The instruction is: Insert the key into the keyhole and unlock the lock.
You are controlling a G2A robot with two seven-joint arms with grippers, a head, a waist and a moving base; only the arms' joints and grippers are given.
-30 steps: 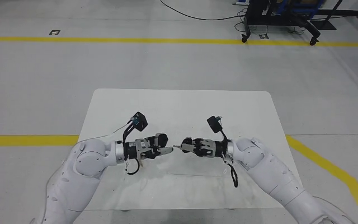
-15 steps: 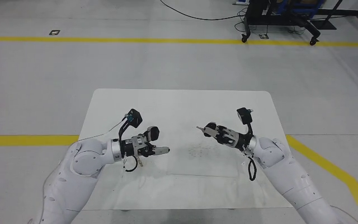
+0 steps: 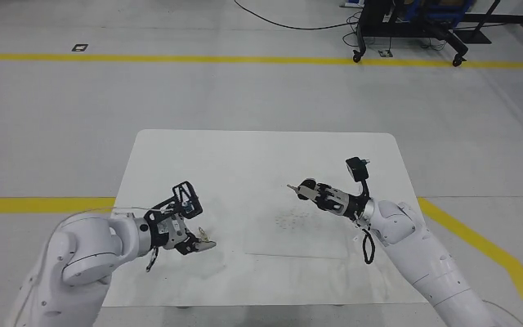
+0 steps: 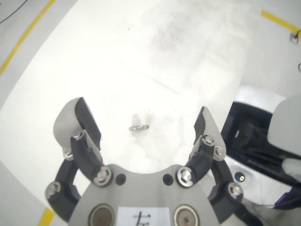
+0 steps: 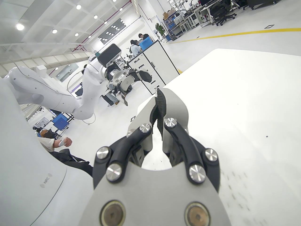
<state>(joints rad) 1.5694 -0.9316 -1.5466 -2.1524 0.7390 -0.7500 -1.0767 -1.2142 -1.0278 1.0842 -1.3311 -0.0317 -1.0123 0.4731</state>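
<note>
Since the left fingers (image 4: 87, 119) stand wide open with the small silvery piece (image 4: 138, 127) lying flat on the bench (image 4: 112, 55) between them and touching neither pad, the step in hand looks like a pick-up. Whether the piece is lock or key is too small to tell. Centre it between the pads, lower until they flank it, then close slowly — something so thin and smooth could skid or tip out. Well across the bench, the right fingers (image 5: 158, 109) are pressed together above the surface; whether they pinch anything I cannot tell.
</note>
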